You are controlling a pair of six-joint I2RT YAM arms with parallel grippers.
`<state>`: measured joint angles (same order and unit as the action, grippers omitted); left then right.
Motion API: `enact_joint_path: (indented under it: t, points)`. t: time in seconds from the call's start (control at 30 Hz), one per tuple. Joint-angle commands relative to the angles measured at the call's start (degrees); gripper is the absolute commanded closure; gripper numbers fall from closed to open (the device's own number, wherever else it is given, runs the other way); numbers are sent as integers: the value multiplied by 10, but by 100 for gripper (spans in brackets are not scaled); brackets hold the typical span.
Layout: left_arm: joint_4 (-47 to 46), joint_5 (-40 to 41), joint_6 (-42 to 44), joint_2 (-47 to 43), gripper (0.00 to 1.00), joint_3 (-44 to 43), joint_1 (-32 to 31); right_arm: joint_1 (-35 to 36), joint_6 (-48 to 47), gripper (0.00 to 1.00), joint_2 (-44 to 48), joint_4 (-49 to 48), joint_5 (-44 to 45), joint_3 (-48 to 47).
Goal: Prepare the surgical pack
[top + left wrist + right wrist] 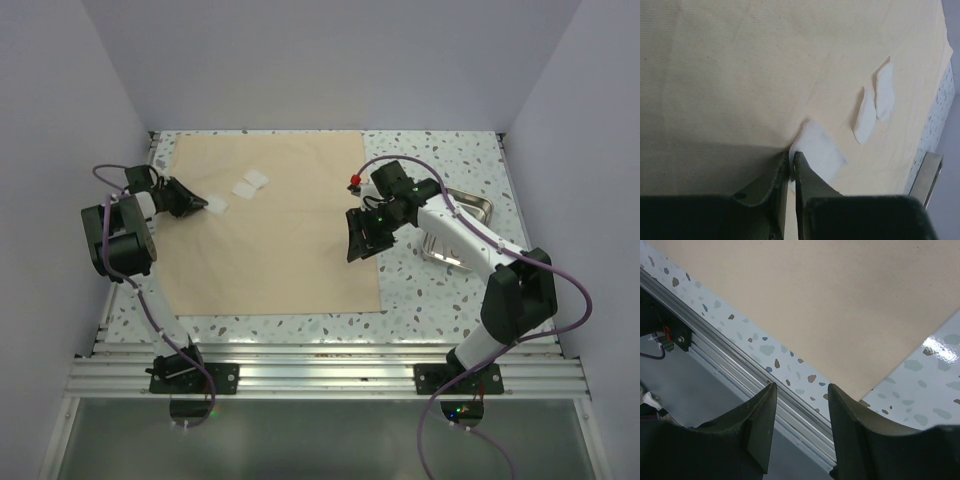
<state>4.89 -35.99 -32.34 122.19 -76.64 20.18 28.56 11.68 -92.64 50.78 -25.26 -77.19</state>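
The tan sheet (280,240) lies flat across the middle of the table. My left gripper (203,203) is at the sheet's left side, its jaws pinched on the near edge of a white gauze square (820,147); in the left wrist view the left gripper (791,159) shows white gauze between its tips. Two more gauze squares (250,184) lie side by side further right on the sheet. My right gripper (360,238) hovers open over the sheet's right edge, holding nothing. The steel tray (480,203) sits to the right of the sheet, partly hidden under the right arm.
An aluminium rail (330,372) runs along the table's near edge, and it shows below the right gripper (800,390) beside the sheet's near corner (855,385). Pale walls enclose the left, back and right sides.
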Motion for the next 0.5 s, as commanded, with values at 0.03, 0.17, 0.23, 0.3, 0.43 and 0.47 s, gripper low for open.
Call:
enact_joint_path:
  t: [0.03, 0.17, 0.23, 0.3, 0.43, 0.47]
  points:
    - [14, 0, 9, 20, 95, -18, -3, 1, -7, 51, -4, -2, -8, -15]
    - [14, -23, 2, -13, 100, -25, -8, 2, -17, 51, -4, 7, -3, -29]
    - [21, -32, 2, -34, 100, -25, -15, 1, -19, 49, -2, 6, -9, -33]
    - [36, -42, 14, -79, 100, -18, -30, 2, -20, 47, -2, 1, -19, -35]
    - [58, -64, 32, -200, 100, 33, -77, 2, 1, 38, 1, -39, -72, -35]
    - [70, -64, 36, -223, 100, 46, -86, 2, 4, 32, 0, -50, -86, -34]
